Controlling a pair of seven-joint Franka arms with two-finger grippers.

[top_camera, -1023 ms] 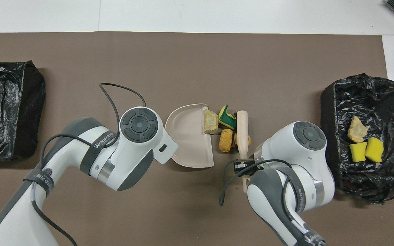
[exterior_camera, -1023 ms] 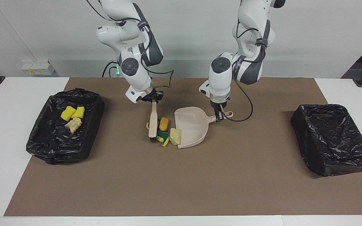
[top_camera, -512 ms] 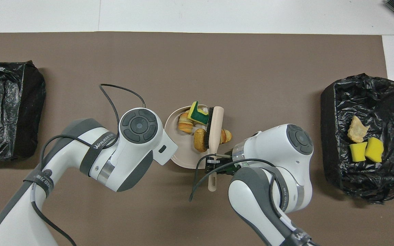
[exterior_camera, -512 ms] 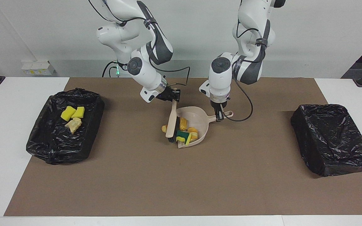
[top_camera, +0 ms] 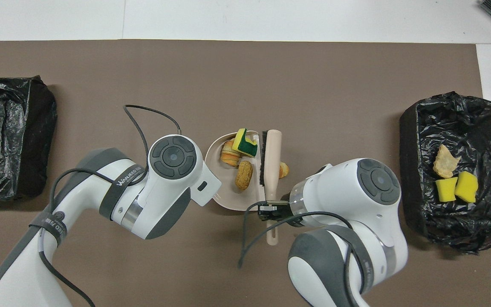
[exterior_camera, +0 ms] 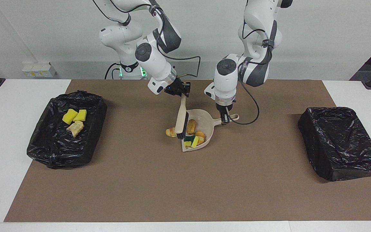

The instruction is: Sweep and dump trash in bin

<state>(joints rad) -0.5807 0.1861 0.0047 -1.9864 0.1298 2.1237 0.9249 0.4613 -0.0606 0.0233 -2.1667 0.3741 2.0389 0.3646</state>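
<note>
Brown matting (exterior_camera: pixel 179 187) covers my table, with a black-lined bin at each end: the one at my right arm's end (exterior_camera: pixel 48 154) already holds three scraps, two yellow sponge chunks (exterior_camera: pixel 74 115) and a tan piece (exterior_camera: pixel 75 128), while the one at my left arm's end (exterior_camera: pixel 341 141) shows nothing inside. I am in the sweeping step. My left gripper (exterior_camera: pixel 225 120) is clamped on the handle of the beige dustpan (exterior_camera: pixel 206 117), which sits at the middle of the table with its mouth toward my right arm's end. My right gripper (exterior_camera: pixel 179 91) is clamped on the brush (exterior_camera: pixel 181 119), its bristles at the pan's mouth. Inside the pan lie the green-and-yellow sponge (top_camera: pixel 245 143) and two bread-like pieces (top_camera: pixel 237 164). One small bread-like scrap (exterior_camera: pixel 170 132) lies on the matting just outside the mouth, on the wrong side of the brush from the pan. I judge my next move must lift the brush over that scrap, set it down toward my right arm's end, and draw it in before I carry the pan to a bin.
</note>
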